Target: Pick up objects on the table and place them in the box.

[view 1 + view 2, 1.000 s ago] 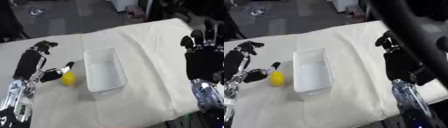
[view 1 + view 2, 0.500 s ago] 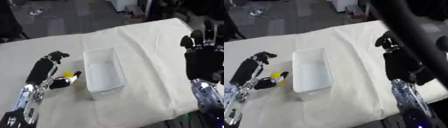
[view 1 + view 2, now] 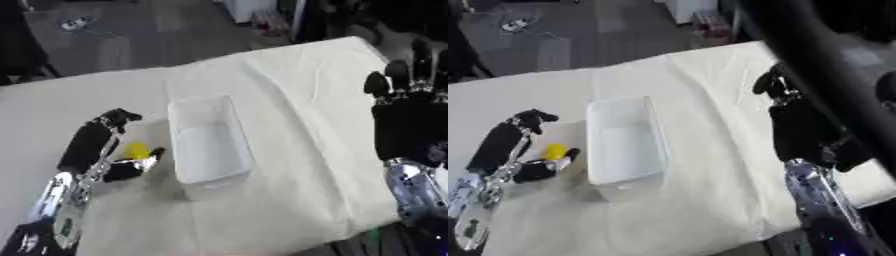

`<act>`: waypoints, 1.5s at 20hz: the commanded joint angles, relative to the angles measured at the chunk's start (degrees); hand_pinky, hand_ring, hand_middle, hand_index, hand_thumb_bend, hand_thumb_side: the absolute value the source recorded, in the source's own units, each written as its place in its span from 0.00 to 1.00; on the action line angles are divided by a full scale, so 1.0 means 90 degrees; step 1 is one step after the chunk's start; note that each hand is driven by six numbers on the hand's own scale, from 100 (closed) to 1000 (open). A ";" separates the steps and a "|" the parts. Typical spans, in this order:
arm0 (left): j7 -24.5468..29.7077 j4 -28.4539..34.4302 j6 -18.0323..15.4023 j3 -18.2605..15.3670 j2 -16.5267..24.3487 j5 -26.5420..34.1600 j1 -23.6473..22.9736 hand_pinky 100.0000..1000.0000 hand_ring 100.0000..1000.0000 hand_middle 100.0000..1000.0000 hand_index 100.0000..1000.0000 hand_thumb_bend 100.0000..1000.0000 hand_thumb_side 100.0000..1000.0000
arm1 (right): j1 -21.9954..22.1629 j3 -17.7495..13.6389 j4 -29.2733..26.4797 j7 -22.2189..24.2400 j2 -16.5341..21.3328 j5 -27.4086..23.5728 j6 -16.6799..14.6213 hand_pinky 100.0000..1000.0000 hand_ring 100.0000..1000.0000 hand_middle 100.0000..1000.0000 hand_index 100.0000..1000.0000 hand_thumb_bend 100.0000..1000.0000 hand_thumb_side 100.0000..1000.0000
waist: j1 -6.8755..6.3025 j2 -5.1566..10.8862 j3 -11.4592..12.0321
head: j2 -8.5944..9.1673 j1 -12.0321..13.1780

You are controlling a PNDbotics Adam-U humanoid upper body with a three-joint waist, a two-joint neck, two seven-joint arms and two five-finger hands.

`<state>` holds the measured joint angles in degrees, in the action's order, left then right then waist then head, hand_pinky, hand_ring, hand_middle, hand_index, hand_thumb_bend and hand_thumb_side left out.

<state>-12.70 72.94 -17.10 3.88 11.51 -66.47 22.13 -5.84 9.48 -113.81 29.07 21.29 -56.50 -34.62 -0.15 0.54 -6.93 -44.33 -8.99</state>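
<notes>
A cream cloth covers the table (image 3: 297,75). The small yellow rounded object (image 3: 136,149) lies beside the white rectangular plastic box (image 3: 208,140), not yet in it, between the left hand's (image 3: 96,150) curling fingers and thumb. The box looks empty. The right hand (image 3: 409,125) idles, fingers straight.

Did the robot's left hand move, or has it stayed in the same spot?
Yes. The left hand has come down toward the near edge, closer to the white box, and now curls around the small yellow thing.
</notes>
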 commanded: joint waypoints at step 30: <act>-0.0138 -0.0386 -0.0054 -0.0040 0.0016 -0.0162 0.0132 0.37 0.49 0.61 0.75 0.28 0.66 | -0.0168 -0.0058 -0.0087 0.0956 0.0164 -0.0199 -0.1002 0.50 0.58 0.73 0.73 0.11 1.00 | -0.0011 0.0056 -0.0032 | 0.0024 -0.0037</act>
<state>-13.96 68.89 -17.51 3.58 11.44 -67.73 22.21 -6.57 9.46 -113.81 28.93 21.35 -58.03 -34.77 -0.22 0.55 -7.14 -44.33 -9.06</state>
